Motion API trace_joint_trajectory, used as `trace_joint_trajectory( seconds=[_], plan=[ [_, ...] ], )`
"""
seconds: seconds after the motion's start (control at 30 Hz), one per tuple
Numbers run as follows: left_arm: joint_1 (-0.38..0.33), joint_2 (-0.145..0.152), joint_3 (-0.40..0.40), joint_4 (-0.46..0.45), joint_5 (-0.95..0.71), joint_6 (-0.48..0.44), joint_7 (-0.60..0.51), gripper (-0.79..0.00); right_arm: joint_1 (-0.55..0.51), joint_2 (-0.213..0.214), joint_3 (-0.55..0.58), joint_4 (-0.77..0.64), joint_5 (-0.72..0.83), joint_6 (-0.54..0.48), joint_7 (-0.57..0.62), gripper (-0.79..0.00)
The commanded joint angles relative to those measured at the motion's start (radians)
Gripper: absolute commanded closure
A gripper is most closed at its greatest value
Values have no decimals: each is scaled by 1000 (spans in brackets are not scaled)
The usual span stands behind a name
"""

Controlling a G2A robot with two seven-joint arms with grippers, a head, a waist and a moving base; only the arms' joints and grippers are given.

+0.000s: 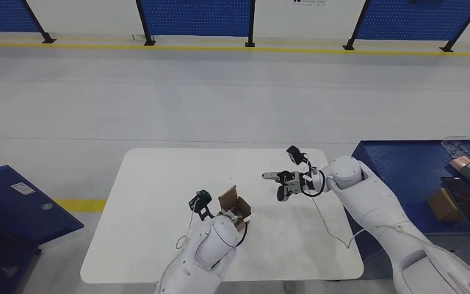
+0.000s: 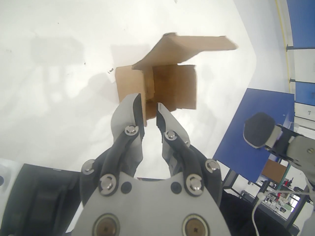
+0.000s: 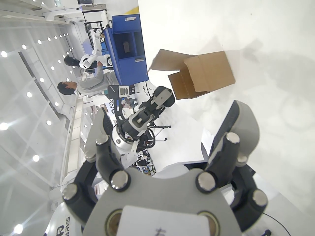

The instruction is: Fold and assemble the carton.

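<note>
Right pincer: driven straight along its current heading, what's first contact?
Probably the carton, at the open end where the left pincer is; the open right pincer aims about there. Depth is unclear, so the left pincer may come first.

Matt brown cardboard carton [image 2: 172, 87] (raw, fibrous cut edges), smooth white counter [image 2: 73, 25], left hand [image 2: 149, 111] of grey plastic, glossy metal rivets [image 2: 132, 130].

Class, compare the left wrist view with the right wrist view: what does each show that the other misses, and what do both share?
Left wrist only: a look into the carton through its open end. Right wrist only: the carton's plain outer side, and the right gripper open, apart from it. Both: the carton with one flap sticking out, the white table, the left gripper at the carton's edge.
</note>
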Motion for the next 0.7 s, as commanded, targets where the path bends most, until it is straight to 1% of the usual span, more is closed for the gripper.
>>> trace_joint_trajectory(
  seconds=[0.0,0.07,0.13,0.2,0.27,0.33,0.4,0.47,0.5,0.57,0.67],
  plan=[
    [59,-11,-36,-113,51,0,-33,-785,-11,0,1,-5,3,10,-6,-785],
    [107,-22,-70,-193,84,0,-46,-785,-6,0,-9,-3,-39,51,10,-785],
    [148,-33,-104,-232,122,0,-62,-785,6,-5,-35,4,-114,109,0,-785],
    [173,-41,-130,-232,183,0,-91,-785,20,-16,-65,16,-177,171,0,-785],
    [184,-49,-151,-215,240,0,-140,-785,37,-32,-105,27,-274,241,-62,-785],
    [183,-60,-168,-181,308,0,-172,-785,43,-51,-134,25,-324,264,-96,-785],
    [169,-72,-162,-135,390,0,-184,-785,48,-71,-156,36,-362,284,-140,-785],
    [150,-89,-155,-56,447,0,-185,-785,48,-94,-182,39,-398,294,-179,-785],
    [138,-98,-147,-17,461,0,-203,-785,48,-106,-195,43,-416,296,-199,-785],
    [110,-117,-146,31,474,0,-231,-785,47,-130,-207,56,-411,285,-204,-785],
    [89,-143,-152,72,495,0,-228,-785,51,-161,-214,89,-393,236,-191,-785]
  ],
)
